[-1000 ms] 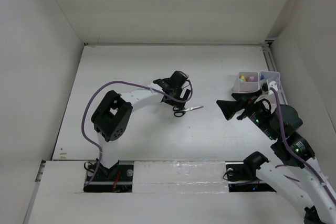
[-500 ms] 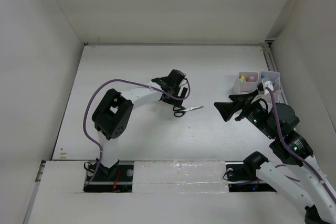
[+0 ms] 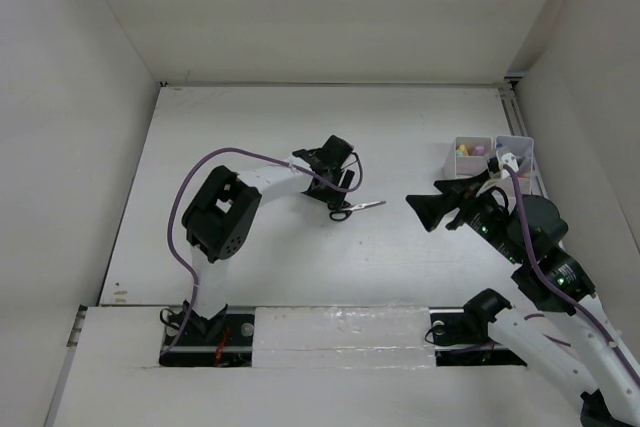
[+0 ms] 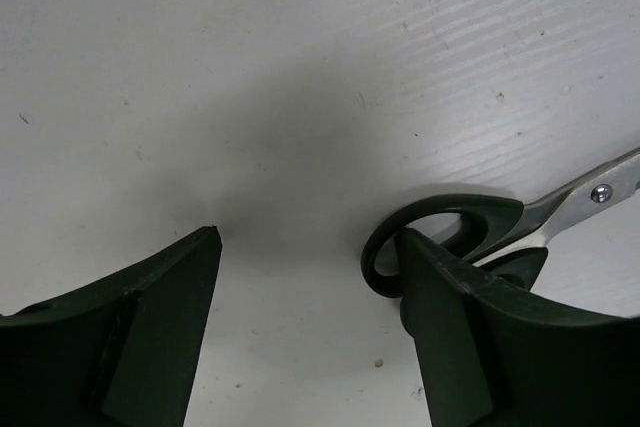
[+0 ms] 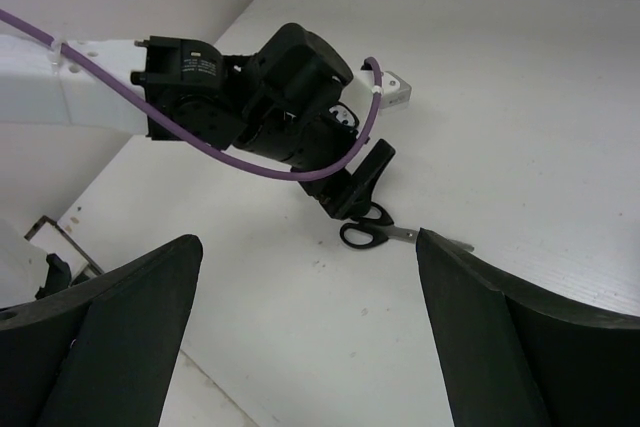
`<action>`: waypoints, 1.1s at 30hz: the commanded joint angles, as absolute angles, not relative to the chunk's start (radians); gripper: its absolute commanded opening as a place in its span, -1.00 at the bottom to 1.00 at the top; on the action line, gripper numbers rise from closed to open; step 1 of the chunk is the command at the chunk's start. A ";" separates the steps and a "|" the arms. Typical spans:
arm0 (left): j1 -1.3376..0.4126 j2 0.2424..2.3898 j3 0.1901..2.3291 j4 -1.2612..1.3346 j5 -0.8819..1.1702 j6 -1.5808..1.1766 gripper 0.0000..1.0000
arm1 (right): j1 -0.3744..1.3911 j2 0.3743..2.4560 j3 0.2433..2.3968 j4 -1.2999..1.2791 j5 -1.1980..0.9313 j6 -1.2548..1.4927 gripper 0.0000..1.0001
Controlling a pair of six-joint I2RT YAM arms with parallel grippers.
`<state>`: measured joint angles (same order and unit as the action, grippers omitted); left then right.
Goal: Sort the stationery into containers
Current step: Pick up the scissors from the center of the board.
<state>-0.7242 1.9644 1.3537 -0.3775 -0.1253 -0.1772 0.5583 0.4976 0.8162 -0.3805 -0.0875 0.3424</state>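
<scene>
Left claw (image 4: 305, 247) sits low over the white surface (image 3: 250, 127), jaws apart and gripping nothing. One finger touches the handle loop of the black-handled steel scissors (image 4: 470, 232), which lie flat near the surface's middle. For a clean pick it probably needs to shift so both fingers straddle the handles, then pinch close to the pivot so the blades don't swing. The left arm reaches out, elbow bent, wrist pitched steeply down. Right claw (image 3: 428, 209) hangs wide open and empty between the scissors and the white plastic bins (image 3: 470, 159) at the right edge.
</scene>
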 commanded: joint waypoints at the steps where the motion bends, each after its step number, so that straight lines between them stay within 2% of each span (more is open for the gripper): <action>1: -0.724 1.967 1.367 -0.423 -0.149 -0.173 0.34 | 0.568 0.489 0.828 -0.328 -0.092 0.327 0.88; 2: -0.724 1.967 1.367 -0.432 -0.158 -0.173 0.27 | 0.568 0.489 0.828 -0.328 -0.092 0.327 0.88; 3: -0.724 1.967 1.367 -0.433 -0.158 -0.182 0.06 | 0.568 0.489 0.828 -0.328 -0.092 0.327 0.88; 5: -0.733 1.976 1.367 -0.445 -0.182 -0.183 -0.13 | 0.568 0.489 0.828 -0.328 -0.092 0.327 0.88; 11: -0.753 2.022 1.358 -0.454 -0.167 -0.183 -0.58 | 0.568 0.489 0.828 -0.310 -0.103 0.327 0.88; 12: -0.762 2.037 1.358 -0.454 -0.152 -0.183 -0.85 | 0.568 0.489 0.828 -0.310 -0.103 0.327 0.88; 13: -0.762 2.046 1.358 -0.454 -0.143 -0.183 -1.00 | 0.568 0.489 0.837 -0.310 -0.103 0.327 0.88; 17: -0.762 2.065 1.378 -0.463 -0.114 -0.183 -1.00 | 0.568 0.498 0.838 -0.310 -0.091 0.327 0.88; 21: -0.762 1.965 1.388 -0.450 -0.147 -0.221 -1.00 | 0.568 0.517 0.838 -0.334 0.000 0.388 0.88; 25: -0.762 1.734 1.338 -0.326 -0.135 -0.251 -1.00 | 0.568 0.505 0.798 -0.276 0.060 0.423 0.88; 30: -0.762 1.566 1.259 -0.201 -0.046 -0.293 -1.00 | 0.568 0.471 0.756 -0.187 0.091 0.475 0.88; 33: -0.785 1.497 1.259 -0.180 -0.037 -0.314 -1.00 | 0.568 0.448 0.704 -0.101 0.039 0.501 0.88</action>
